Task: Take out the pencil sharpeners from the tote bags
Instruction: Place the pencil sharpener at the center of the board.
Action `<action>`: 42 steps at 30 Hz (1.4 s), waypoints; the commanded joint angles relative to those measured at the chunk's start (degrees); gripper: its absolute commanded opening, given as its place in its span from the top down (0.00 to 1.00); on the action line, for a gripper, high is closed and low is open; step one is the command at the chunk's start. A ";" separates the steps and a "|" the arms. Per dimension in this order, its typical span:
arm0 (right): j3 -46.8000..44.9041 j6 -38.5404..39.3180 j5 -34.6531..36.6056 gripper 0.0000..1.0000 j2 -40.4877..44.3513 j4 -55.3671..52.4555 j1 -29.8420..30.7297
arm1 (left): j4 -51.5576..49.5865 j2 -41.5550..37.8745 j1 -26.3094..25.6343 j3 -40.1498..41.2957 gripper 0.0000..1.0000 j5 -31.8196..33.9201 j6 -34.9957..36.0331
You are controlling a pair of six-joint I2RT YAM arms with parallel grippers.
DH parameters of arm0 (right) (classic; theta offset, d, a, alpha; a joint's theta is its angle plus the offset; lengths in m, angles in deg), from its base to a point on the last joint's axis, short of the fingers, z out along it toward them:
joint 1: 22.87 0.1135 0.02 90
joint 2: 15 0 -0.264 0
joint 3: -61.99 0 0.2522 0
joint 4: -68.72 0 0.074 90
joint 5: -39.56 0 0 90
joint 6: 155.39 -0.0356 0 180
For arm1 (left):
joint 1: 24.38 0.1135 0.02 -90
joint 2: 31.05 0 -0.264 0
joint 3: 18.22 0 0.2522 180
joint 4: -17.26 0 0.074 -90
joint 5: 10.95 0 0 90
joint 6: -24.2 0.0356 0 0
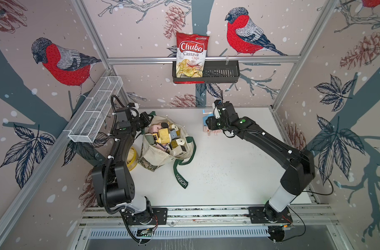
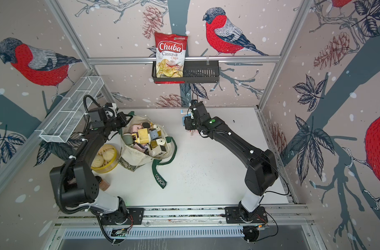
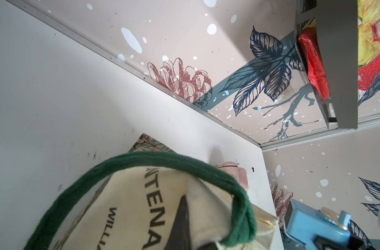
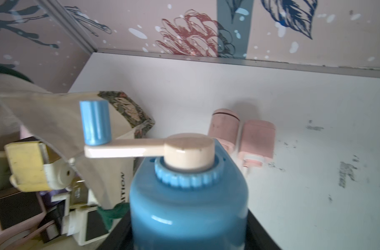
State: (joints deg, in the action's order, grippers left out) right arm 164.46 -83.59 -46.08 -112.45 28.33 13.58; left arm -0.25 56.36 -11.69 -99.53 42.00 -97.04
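Note:
The cream tote bag [image 1: 157, 157] with dark green handles stands open at the table's left, holding several pastel pencil sharpeners [image 1: 165, 135]. My left gripper [image 1: 149, 121] is shut on the tote bag's [image 3: 128, 194] back rim beside a handle; in the left wrist view one dark finger [image 3: 183, 213] presses the canvas. My right gripper [image 1: 209, 124] is shut on a blue pencil sharpener [image 4: 188, 207] with a cream crank, at the back middle of the table. Two pink pencil sharpeners [image 4: 224, 127] lie on the table just beyond it, also seen in a top view [image 1: 213, 131].
A yellow bowl of pale discs [image 2: 104, 155] sits left of the tote, under my left arm. A white wire basket [image 1: 96, 110] hangs on the left wall. A black basket [image 1: 221, 71] on the back wall holds a chips bag [image 1: 191, 54]. A green handle [image 1: 180, 177] trails forward.

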 commanded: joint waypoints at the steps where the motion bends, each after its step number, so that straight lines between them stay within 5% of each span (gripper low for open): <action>1: -0.45 0.01 0.18 0.61 -0.23 -3.05 -3.82 | 6.85 -0.76 0.06 -0.68 1.00 -2.99 -0.02; 19: 9.29 1.07 -1.00 0.60 -17.48 -9.94 -14.55 | 6.75 -0.93 0.19 -0.83 1.00 -2.94 0.11; 42: 26.66 1.95 -1.57 0.57 -34.51 -17.74 -15.34 | 7.14 -0.93 0.41 -0.73 1.00 -3.33 -0.23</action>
State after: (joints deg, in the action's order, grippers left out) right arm 189.90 -82.04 -47.85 -146.00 12.11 -1.76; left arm -0.25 56.28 -11.47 -99.53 41.93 -97.26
